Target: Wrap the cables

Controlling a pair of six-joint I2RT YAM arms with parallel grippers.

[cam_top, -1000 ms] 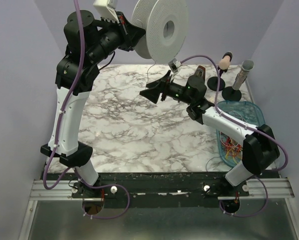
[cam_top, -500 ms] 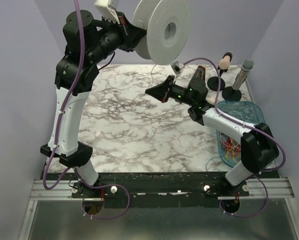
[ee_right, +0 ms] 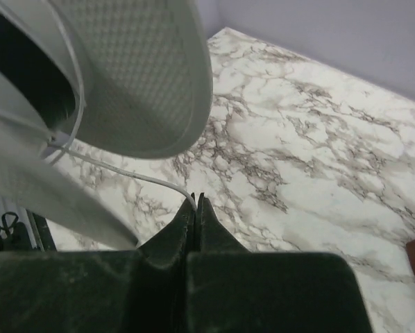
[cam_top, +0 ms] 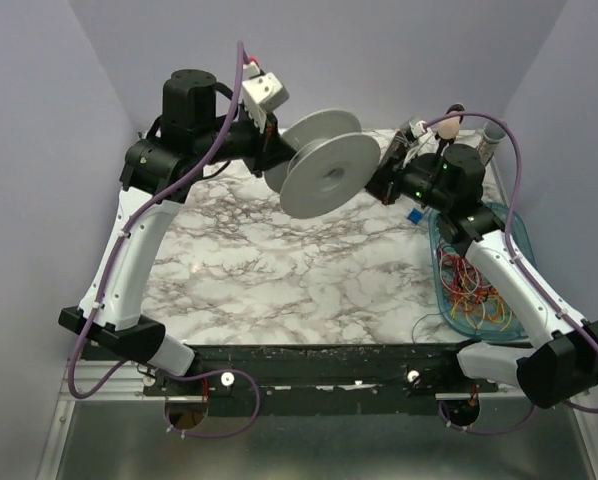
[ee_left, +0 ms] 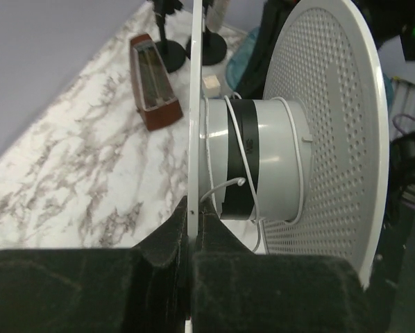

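Now: left tool (ee_left: 192, 216) pinching one flange of white perforated plastic spool (ee_left: 329, 118); right tool (ee_right: 196, 202) pressed together on thin white cable (ee_right: 124, 166) leading to the spool's hub.

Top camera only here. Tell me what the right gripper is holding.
Observer: The right gripper is shut on a thin white wire that runs up to the spool.
Operator: Now report the left grip.
Observer: The left gripper pinches the edge of one flange of the spool.
Operator: Check the hub.
Observer: The wire makes a few loose turns round the hub, crossing a black band.
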